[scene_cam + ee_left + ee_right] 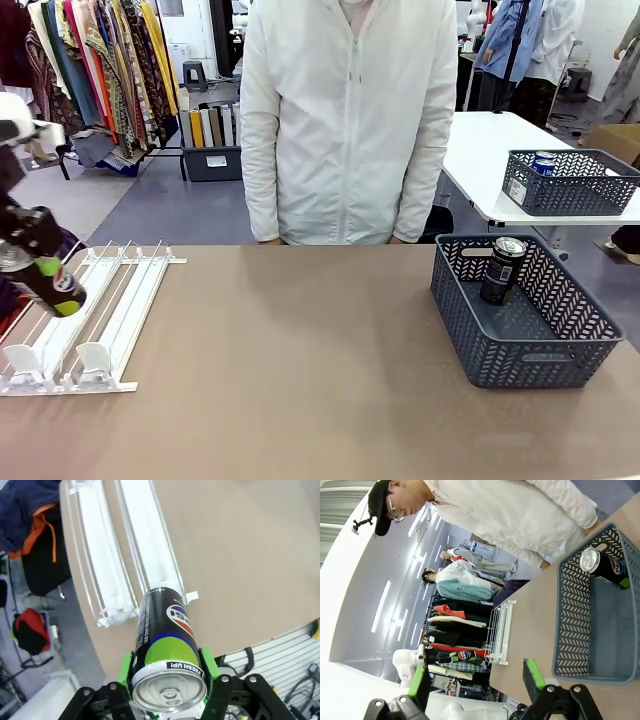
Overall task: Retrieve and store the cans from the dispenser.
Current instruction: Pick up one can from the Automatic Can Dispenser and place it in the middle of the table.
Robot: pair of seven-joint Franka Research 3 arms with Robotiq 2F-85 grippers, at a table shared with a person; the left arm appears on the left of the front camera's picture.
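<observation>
Holding a black can (167,652) between its green pads (126,666), the left end effector (169,680) is clamped tight on it, silver top facing the wrist camera and the red-white-blue logo plus green patch showing on the side. From the front that same can (52,283) sits tilted in the air at the far left, just above the white dispenser (100,320), not touching the lanes. The dispenser lies flat on the brown worktop (300,370), pusher blocks at the near end.

Over on the right there's a dark grey basket (525,345) on the worktop with another black can (501,270) standing upright inside, near the far wall.

The right end effector (477,677) has its fingers spread well apart with nothing between them, hanging off to the side of the basket (577,625).

A person in a white jacket (345,120) stands at the far edge.
</observation>
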